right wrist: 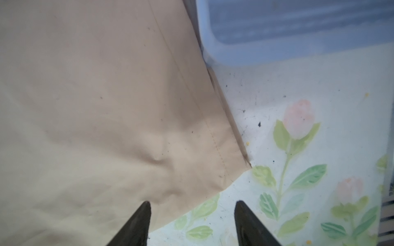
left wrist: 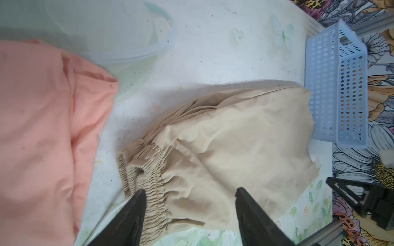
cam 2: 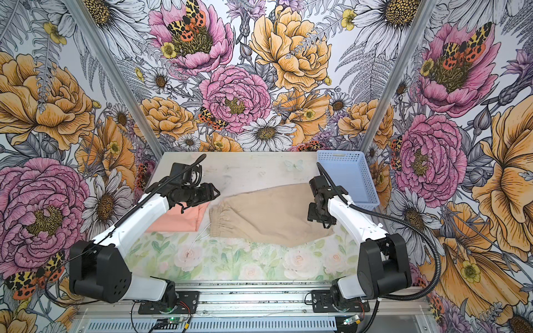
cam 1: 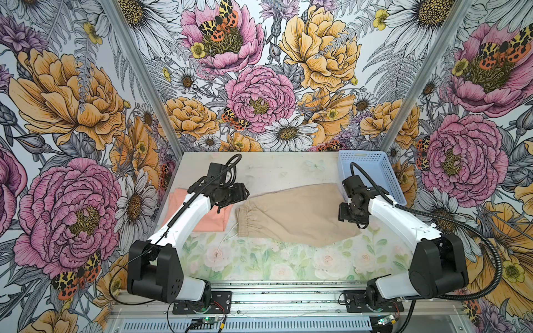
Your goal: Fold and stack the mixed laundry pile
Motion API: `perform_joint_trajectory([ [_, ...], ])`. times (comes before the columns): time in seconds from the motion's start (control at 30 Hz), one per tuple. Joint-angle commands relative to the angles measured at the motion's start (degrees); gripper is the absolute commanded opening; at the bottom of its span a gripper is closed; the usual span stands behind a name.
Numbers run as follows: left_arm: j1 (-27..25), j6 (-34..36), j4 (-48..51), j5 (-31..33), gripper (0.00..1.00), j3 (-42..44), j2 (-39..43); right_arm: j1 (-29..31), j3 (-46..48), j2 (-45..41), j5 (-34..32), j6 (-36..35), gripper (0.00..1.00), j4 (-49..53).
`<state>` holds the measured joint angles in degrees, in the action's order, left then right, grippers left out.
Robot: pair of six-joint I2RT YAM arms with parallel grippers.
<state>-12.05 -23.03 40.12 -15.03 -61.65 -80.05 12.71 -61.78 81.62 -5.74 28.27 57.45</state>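
I see the shorts (cam 1: 291, 213) lying flat across the middle of the table (cam 1: 274, 170), with the waistband toward 9 o'clock and the leg hem toward 3 o'clock. The hem is just beside the basket (cam 1: 375, 173), which sits at 1 o'clock. A drawstring (cam 1: 227, 239) trails off the waistband toward 7 o'clock. The shirt (cam 1: 215, 220) lies folded at 9 o'clock, partly under my left arm, near the waistband but apart from it. My left gripper (left wrist: 189, 191) hangs over the waistband, jaws apart and gripping nothing. My right gripper (right wrist: 191, 202) hangs over the hem corner at 4 o'clock, jaws apart as well. One finger (right wrist: 138, 219) is above cloth and the other is above bare table.
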Motion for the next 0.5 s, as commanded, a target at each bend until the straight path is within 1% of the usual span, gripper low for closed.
perform_joint_trajectory([
  [0.0, 1.48, -0.73, -0.72, 0.96, 0.67, 6.86, -0.06, 0.19, -3.07, -1.53, 1.44, 0.26, 0.65, 1.59],
  [0.1, 2.94, -0.98, -5.84, -0.05, 0.66, 11.63, 0.67, 0.86, -4.21, -1.43, 1.98, 0.14, 0.65, 1.61],
  [0.17, 3.18, -0.94, -8.32, 0.04, 0.64, 13.17, 0.69, 1.17, -4.49, -1.28, 2.05, 0.1, 0.65, 1.55],
  [0.37, 3.13, 0.21, -11.97, 0.71, 0.61, 13.13, -2.78, 2.09, -4.32, -1.43, 2.05, 0.34, 0.65, 1.57],
  [0.47, 2.89, 0.66, -15.2, -1.16, 0.6, 13.48, -4.24, 2.28, -4.22, -1.57, 1.96, 0.29, 0.65, 1.54],
])
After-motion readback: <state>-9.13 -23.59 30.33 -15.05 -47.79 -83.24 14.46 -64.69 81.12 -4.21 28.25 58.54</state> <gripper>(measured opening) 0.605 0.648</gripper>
